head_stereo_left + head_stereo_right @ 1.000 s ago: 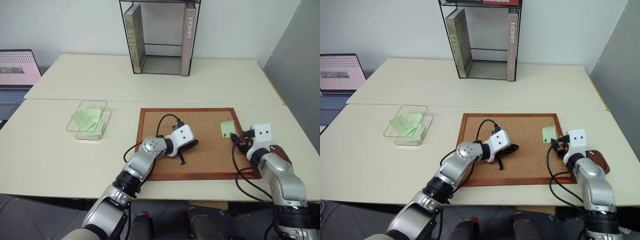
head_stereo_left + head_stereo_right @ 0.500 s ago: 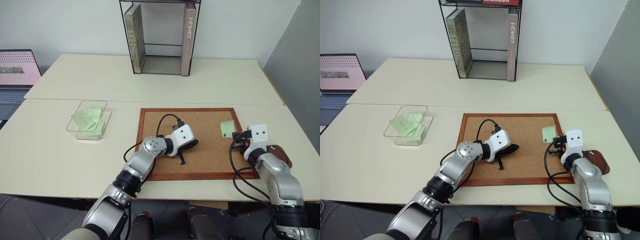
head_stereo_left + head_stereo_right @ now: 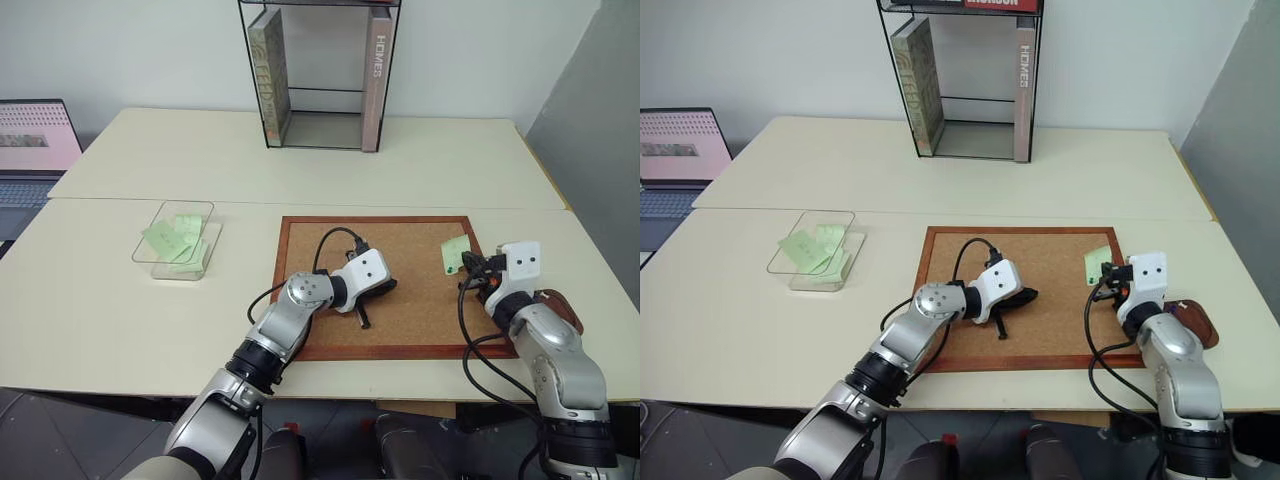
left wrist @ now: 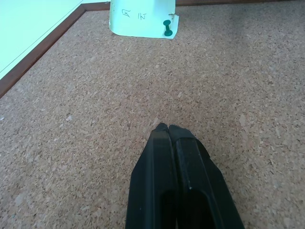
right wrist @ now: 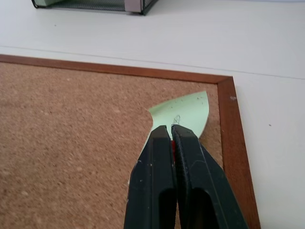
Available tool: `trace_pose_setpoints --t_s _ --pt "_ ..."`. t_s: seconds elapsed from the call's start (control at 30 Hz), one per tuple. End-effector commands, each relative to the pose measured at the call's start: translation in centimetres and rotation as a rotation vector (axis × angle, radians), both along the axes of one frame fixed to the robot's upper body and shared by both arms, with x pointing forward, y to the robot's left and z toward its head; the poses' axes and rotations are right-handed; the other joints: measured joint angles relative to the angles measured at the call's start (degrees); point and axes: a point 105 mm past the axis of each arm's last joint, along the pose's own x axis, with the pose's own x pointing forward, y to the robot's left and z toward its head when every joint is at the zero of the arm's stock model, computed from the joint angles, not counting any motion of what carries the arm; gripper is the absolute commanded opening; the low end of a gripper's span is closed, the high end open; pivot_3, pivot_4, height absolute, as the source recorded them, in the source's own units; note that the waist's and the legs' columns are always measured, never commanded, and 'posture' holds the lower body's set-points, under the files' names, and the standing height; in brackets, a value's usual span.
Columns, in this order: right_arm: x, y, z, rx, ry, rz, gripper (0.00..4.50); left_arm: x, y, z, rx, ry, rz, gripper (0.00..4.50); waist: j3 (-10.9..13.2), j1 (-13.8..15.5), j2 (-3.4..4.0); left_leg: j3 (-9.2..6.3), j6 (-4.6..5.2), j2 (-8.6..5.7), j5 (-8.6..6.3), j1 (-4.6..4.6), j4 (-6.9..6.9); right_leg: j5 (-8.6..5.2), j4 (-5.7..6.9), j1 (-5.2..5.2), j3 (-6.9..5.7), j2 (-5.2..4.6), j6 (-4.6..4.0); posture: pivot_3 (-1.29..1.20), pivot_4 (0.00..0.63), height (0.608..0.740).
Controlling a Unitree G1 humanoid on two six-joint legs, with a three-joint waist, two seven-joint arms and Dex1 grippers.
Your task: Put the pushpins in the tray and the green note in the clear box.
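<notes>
My right gripper (image 5: 170,128) sits low in the right of the head view, at the right edge of the corkboard (image 3: 400,290). Its fingers have just closed tight, where a second ago they stood part open. A sliver of red shows between them, which I take for the red pushpin (image 5: 171,142). The hand has also come up and toward the frame's centre, and the green note (image 5: 186,112) now curls up just past the tips. I judge that pin is coming free.

My left gripper (image 4: 167,126) has not moved. It rests pinched shut on bare cork near the frame's centre, holding nothing.

The green pushpin (image 4: 167,28) still pins the note's corner, so the note cannot leave yet.

The tray (image 3: 566,312) lies at lower right, just beside my right arm. The clear box (image 3: 190,204), holding a pile of green slips (image 3: 175,238), lies at centre left, well apart from the corkboard. The book stand (image 3: 320,70) stands at top centre.
</notes>
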Motion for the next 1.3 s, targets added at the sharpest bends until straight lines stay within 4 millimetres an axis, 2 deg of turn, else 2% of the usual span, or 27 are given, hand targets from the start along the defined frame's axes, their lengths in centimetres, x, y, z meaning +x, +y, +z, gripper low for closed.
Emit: trace_pose_setpoints --t_s 0.03,0.37,0.47,0.63,0.73,1.03,1.17,1.27,1.3 --pt "-0.1 0.3 2.0 0.011 -0.069 -0.002 0.04 -0.2 -0.1 -0.5 0.036 0.008 -0.014 0.0 0.0 0.0 0.0 0.0 0.0 0.0 0.0 0.0 -0.01 0.0 0.0 0.0 0.0 0.0 0.0 0.0 0.15 0.74" --pt "-2.0 -1.3 4.0 0.02 -0.111 -0.054 0.04 -0.4 0.1 -0.7 0.044 0.012 -0.018 0.0 0.0 -0.01 0.0 -0.01 0.0 0.01 0.0 0.01 -0.03 -0.02 0.0 -0.01 -0.01 0.0 -0.04 0.0 0.15 0.74" --pt "-3.6 -3.3 4.3 -0.02 -0.101 -0.118 0.04 -0.4 0.1 -0.7 0.044 0.012 -0.016 0.0 0.0 0.05 0.0 -0.02 0.0 0.01 0.0 -0.02 -0.04 -0.03 -0.01 -0.01 -0.01 0.0 -0.04 0.0 0.15 0.74" --pt "-6.4 -6.6 3.1 -0.1 -0.012 -0.208 0.04 -0.7 0.3 -0.8 0.045 0.016 -0.018 0.0 0.0 0.05 0.0 -0.04 -0.01 0.01 -0.01 -0.09 -0.08 -0.04 -0.06 -0.06 -0.03 -0.01 -0.01 0.0 0.15 0.74" --pt "-7.9 -8.9 1.7 -0.165 0.083 -0.28 0.04 -0.6 0.4 -0.8 0.05 0.016 -0.019 0.0 -0.01 -0.06 0.01 0.0 0.0 0.02 -0.01 -0.02 -0.07 -0.08 -0.01 -0.06 0.0 0.0 -0.06 0.0 0.15 0.74" --pt "-8.4 -10.3 -0.4 -0.176 0.201 -0.305 0.04 -0.5 0.2 -0.6 0.051 0.01 -0.023 0.0 -0.01 -0.17 0.01 0.06 0.0 0.03 -0.01 0.04 -0.06 -0.09 -0.02 -0.05 0.04 0.0 -0.08 0.0 0.15 0.74" --pt "-7.9 -10.7 -0.8 -0.175 0.218 -0.303 0.67 -0.5 0.3 -0.6 0.049 0.01 -0.019 0.0 0.0 -0.12 0.0 0.06 -0.01 0.01 -0.01 -0.02 -0.07 -0.09 -0.07 -0.06 0.04 -0.02 -0.09 0.0 0.15 0.74" --pt "-7.6 -10.9 -1.3 -0.166 0.236 -0.302 1.39 -0.4 0.4 -0.6 0.047 0.01 -0.014 0.0 0.0 -0.11 0.0 0.05 -0.01 0.01 -0.01 -0.01 -0.06 -0.09 -0.06 -0.06 0.03 -0.01 -0.09 0.0 0.15 0.74" --pt "-7.6 -10.9 -1.4 -0.16 0.242 -0.3 1.51 -0.4 0.4 -0.5 0.044 0.01 -0.011 0.0 0.0 -0.11 0.0 0.05 -0.01 0.01 -0.01 0.0 -0.07 -0.09 -0.05 -0.06 0.03 -0.01 -0.09 0.0 0.15 0.74"
